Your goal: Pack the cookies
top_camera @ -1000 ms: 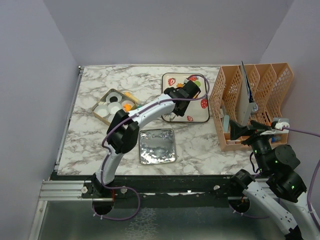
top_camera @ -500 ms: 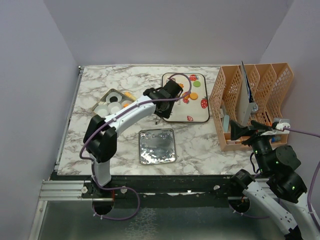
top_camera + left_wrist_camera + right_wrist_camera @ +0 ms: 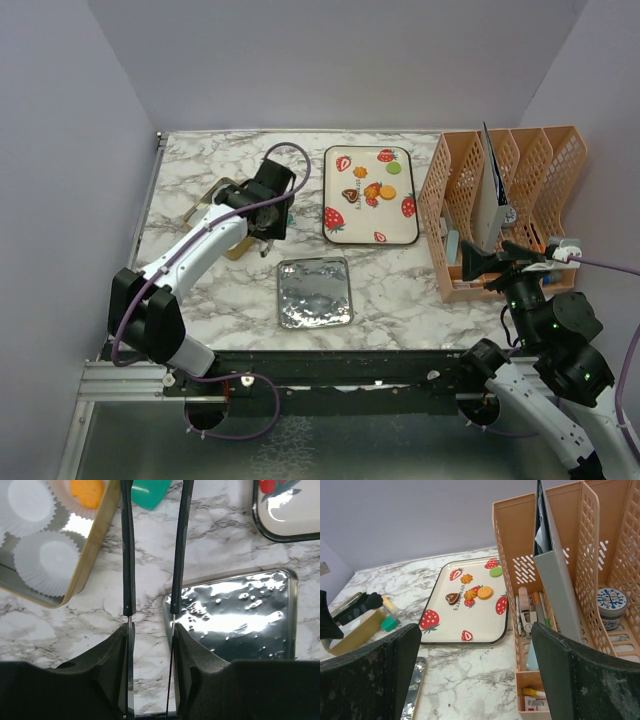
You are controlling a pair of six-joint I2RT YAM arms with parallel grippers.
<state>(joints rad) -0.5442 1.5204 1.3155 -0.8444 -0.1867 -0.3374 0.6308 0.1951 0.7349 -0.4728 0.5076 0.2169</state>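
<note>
Green thing (image 3: 150, 491): well below the tips of the left gripper (image 3: 152, 510), on marble just beside the gold tin (image 3: 97, 545); jaws narrowed to a slot; whether anything is pinched, cannot tell. Change: a second ago this gripper reached over the white tray (image 3: 400, 232); now swung across to the tin; judged a delivery, release pending. Remaining cookies (image 3: 372, 190): brown, orange, green, on the tray; packing far from finished. Left wrist view only: orange cookie (image 3: 86, 491) and empty paper cups (image 3: 50, 560) inside the tin, hidden overhead by the left arm (image 3: 200, 250). Right gripper (image 3: 475, 630): spread wide, empty.
</note>
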